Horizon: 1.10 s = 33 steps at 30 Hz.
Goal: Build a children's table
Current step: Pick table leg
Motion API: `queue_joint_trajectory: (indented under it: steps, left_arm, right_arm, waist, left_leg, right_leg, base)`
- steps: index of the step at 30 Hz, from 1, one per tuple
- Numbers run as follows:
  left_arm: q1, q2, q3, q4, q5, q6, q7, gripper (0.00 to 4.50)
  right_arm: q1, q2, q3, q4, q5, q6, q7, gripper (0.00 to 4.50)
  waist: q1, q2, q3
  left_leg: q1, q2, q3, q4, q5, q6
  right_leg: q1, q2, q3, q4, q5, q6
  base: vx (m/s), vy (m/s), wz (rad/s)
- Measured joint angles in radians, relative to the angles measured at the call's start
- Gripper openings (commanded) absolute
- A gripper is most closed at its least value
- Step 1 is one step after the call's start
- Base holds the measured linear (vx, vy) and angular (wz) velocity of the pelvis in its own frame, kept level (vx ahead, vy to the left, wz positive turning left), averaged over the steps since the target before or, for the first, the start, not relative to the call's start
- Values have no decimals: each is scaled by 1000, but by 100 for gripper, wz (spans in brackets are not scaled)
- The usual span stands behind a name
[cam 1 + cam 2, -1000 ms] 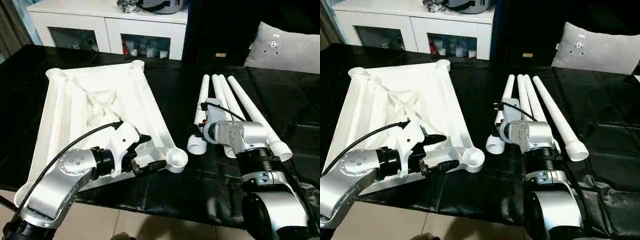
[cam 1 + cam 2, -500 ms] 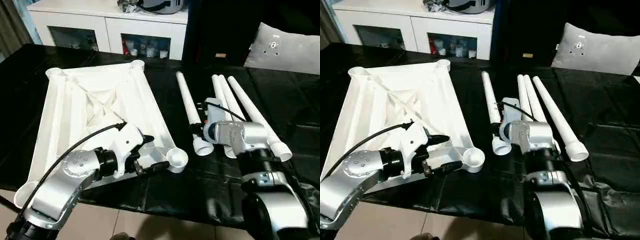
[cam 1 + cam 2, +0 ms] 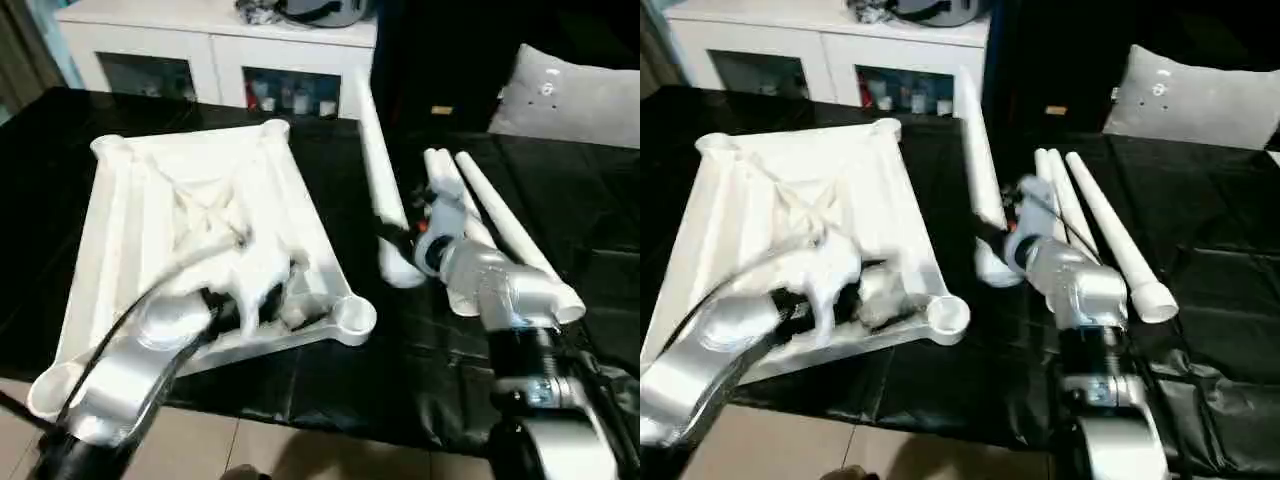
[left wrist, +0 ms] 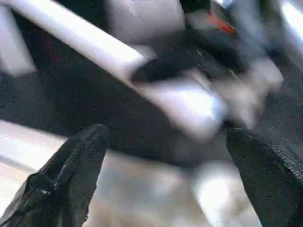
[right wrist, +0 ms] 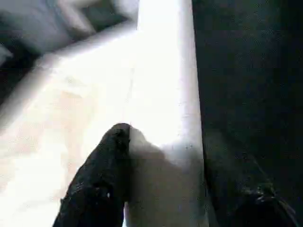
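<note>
The white tabletop (image 3: 200,200) lies upside down on the black cloth at the left, its X ribs facing up. My left gripper (image 3: 297,300) hovers open over the near right part of the tabletop, beside the corner socket (image 3: 354,316). In the left wrist view its fingers (image 4: 66,175) stand wide apart. My right gripper (image 3: 402,240) is shut on one white leg (image 3: 375,170). That leg is raised off the cloth, flared end (image 3: 398,268) low and far end tilted up and away. The right wrist view has black fingers (image 5: 102,182) on both sides of the leg (image 5: 163,94). Other legs (image 3: 500,220) lie to the right.
A white cabinet (image 3: 210,40) stands behind the table. A grey cushion (image 3: 570,95) rests at the back right. The black cloth (image 3: 330,390) covers the table to its front edge, with pale floor (image 3: 250,445) below it.
My right gripper has closed on the leftmost leg and lifted it, swinging its far end up and to the left. My left arm has shifted slightly over the tabletop.
</note>
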Motion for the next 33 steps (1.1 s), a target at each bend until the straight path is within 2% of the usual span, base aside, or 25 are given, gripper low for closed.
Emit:
queue_joint_trajectory:
  steps: [2, 3, 4, 8, 10, 14, 18, 27, 31, 33]
  left_arm:
    - [-67, -64, 73, 43, -69, 23, 51, 450]
    - [-83, -84, 101, 52, -101, 27, 61, 450]
    - [-101, -117, 137, 57, -156, 35, 72, 450]
    - [-129, -167, 195, 57, -267, 60, 91, 450]
    - [-161, -231, 252, 71, -345, 106, 124, 450]
    - [-214, -269, 299, 79, -427, 148, 158, 450]
    - [-222, -277, 292, 83, -449, 173, 163, 450]
    - [-247, -281, 237, 118, -419, 192, 180, 450]
    - [-247, -271, 196, 136, -354, 157, 184, 420]
    - [-247, -266, 192, 135, -341, 140, 184, 413]
  right_arm:
    - [36, -9, -8, -49, 79, -33, 118, 186]
    - [43, -9, -19, -62, 109, -34, 150, 186]
    - [58, -9, -50, -78, 152, -35, 190, 186]
    - [86, -9, -111, -107, 234, -27, 260, 186]
    - [130, -19, -118, -157, 287, -23, 310, 186]
    - [161, -27, -92, -191, 311, -24, 346, 186]
    - [184, -34, -71, -214, 300, -45, 348, 186]
    - [216, -14, 38, -319, 225, -126, 310, 186]
    - [228, -9, 123, -306, 76, -278, 260, 186]
    - [228, -8, 139, -292, 23, -327, 236, 186]
  waist:
    - [14, 0, 0]
    - [16, 0, 0]
    - [19, 0, 0]
    - [29, 0, 0]
    - [39, -1, 0]
    - [42, -1, 0]
    - [42, -1, 0]
    - [43, 0, 0]
    - [42, 0, 0]
    - [41, 0, 0]
  left_leg:
    - [-1, 0, 1, 1, 0, 1]
    - [-1, 0, 1, 1, 0, 2]
    - [-2, 0, 1, 1, 0, 3]
    - [-5, 0, 1, 3, 0, 6]
    - [-5, 0, 1, 3, 0, 6]
    - [-5, 0, 1, 3, 2, 9]
    - [-5, 0, 2, 3, 2, 9]
    - [-6, 0, 2, 1, 2, 9]
    - [-8, 0, 2, 0, 2, 9]
    - [-8, 0, 3, 0, 2, 10]
  right_leg:
    - [0, 0, 0, 0, 0, 0]
    - [0, 0, 0, 0, 0, 0]
    - [0, -1, 0, -1, 0, 1]
    - [-2, -1, -1, -1, 1, 1]
    - [-2, -2, -2, -1, 1, 1]
    - [-2, -2, -2, -1, 2, 3]
    - [-1, -2, -2, -2, 3, 4]
    - [-1, -3, -2, -7, 4, 6]
    - [-1, -3, -2, -10, 6, 7]
    - [-1, -3, -2, -10, 6, 7]
  base:
    - [0, 0, 0]
    - [0, 0, 0]
    - [0, 0, 0]
    - [0, 0, 0]
    - [0, 0, 0]
    - [0, 0, 0]
    - [0, 0, 0]
    - [0, 0, 0]
    - [0, 0, 0]
    - [0, 0, 0]
